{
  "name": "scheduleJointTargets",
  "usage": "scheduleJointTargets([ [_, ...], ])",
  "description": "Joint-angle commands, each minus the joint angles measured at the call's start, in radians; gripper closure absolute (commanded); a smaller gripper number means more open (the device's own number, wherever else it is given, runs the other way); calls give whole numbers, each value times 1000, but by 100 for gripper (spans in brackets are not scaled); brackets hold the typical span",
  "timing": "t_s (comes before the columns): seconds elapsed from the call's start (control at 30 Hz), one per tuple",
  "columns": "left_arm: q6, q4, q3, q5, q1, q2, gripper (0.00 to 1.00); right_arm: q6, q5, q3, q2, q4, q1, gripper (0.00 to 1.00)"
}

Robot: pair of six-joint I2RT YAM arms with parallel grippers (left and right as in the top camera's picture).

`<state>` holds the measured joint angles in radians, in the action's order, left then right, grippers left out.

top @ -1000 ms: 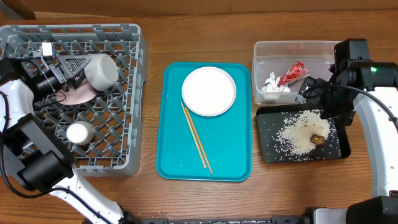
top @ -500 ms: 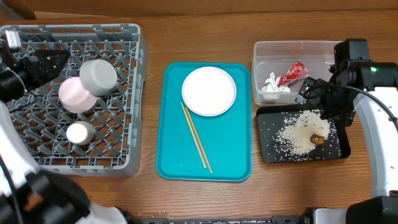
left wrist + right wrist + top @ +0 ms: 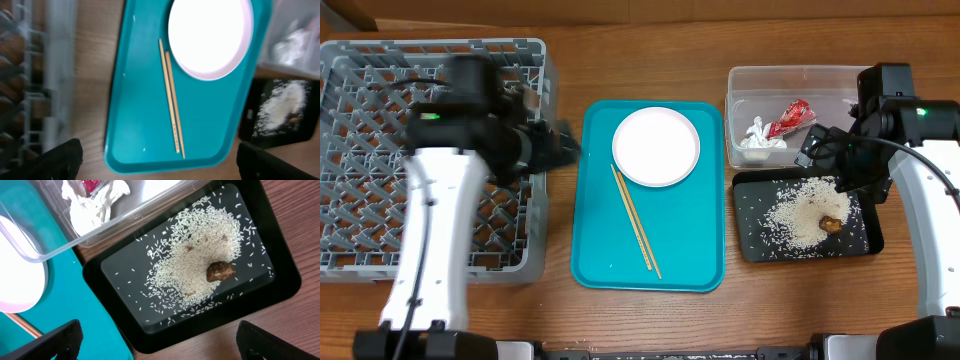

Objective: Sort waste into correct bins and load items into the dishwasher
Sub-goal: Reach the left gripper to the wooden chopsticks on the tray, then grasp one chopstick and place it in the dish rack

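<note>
On the wooden table (image 3: 770, 310), the white plate (image 3: 656, 146) and chopsticks (image 3: 636, 220) are seen on a turquoise tray (image 3: 600, 255), just beside the left gripper (image 3: 558, 145), which is spread wide and empty. The right gripper (image 3: 817, 148), also spread wide with nothing held, is poised over the black tray (image 3: 750, 245) of rice (image 3: 800, 215).

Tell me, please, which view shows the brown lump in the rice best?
The right wrist view: the brown lump sits large and sharp among rice grains in the black tray. Overhead, it is a small speck; in the left wrist view it is a faint blur at the edge.
</note>
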<state>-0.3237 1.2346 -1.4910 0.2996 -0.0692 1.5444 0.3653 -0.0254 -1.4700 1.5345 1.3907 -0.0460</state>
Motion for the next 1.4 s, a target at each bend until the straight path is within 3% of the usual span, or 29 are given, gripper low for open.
scheduleJointTargets([
  [0.0, -219, -99, 152, -105, -163, 7, 0, -6, 9, -24, -29, 1, -2, 0],
  [0.13, -330, -267, 327, -190, -310, 23, 0, -22, 9, -24, -29, 3, -2, 0],
  [0.37, -330, -347, 419, -335, -422, 117, 0, -22, 9, -24, -29, 3, -2, 0],
  [0.73, -327, -377, 419, -361, -429, 281, 0, -21, 8, -24, -29, 5, -2, 0],
  [1.23, -316, -428, 416, -285, -429, 296, 0, -21, 5, -24, -29, 7, -2, 0],
  [1.33, -315, -413, 417, -288, -429, 296, 6, -22, 6, -24, -29, 10, -2, 0],
  [1.37, -315, -406, 417, -289, -429, 296, 14, -22, 5, -24, -29, 10, -2, 0],
])
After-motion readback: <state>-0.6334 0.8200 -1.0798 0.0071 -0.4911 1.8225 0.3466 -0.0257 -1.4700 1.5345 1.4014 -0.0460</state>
